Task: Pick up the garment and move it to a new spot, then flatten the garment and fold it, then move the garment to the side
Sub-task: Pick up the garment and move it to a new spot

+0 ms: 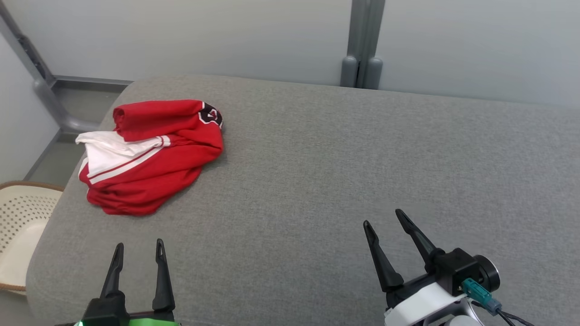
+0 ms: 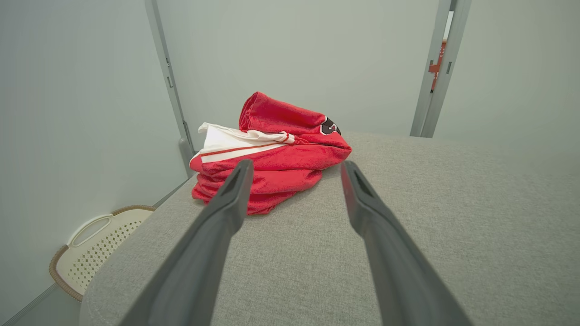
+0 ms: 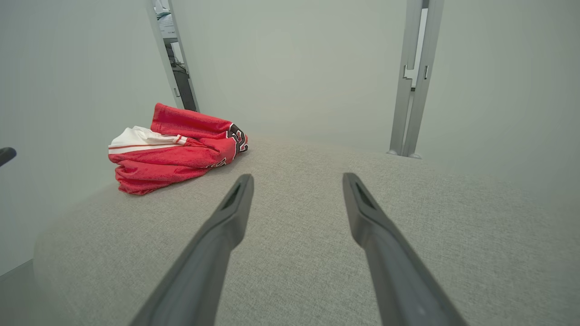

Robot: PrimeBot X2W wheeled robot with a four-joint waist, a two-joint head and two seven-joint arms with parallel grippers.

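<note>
- The left gripper (image 1: 139, 244) hovered low over the near edge of the pad (image 1: 317, 190), fingers spread wide and holding nothing. This was likely a ready pose before a reach.
- The right gripper (image 1: 383, 218) stood much the same: fingers wide apart, empty, leaning a little toward the left one, with bare pad ahead of its tips.
- The garment (image 1: 154, 154), red with a white panel and stripes, lay bunched ahead of the left fingers and well apart from them. From the right fingers it sat far ahead and off to the left, so the left arm looked better placed for the pick.
- It lay close to the pad's left edge, which probably explains moving it first: flattening needs room.
- A basket (image 1: 22, 217), left of the left fingers and below the pad, was cut off by the frame, and its inside was hard to make out.
- The garment's folds hid its shape, so sleeves and hem could not be told apart. Its dark badge (image 1: 210, 114) was half tucked under and unreadable.
</note>
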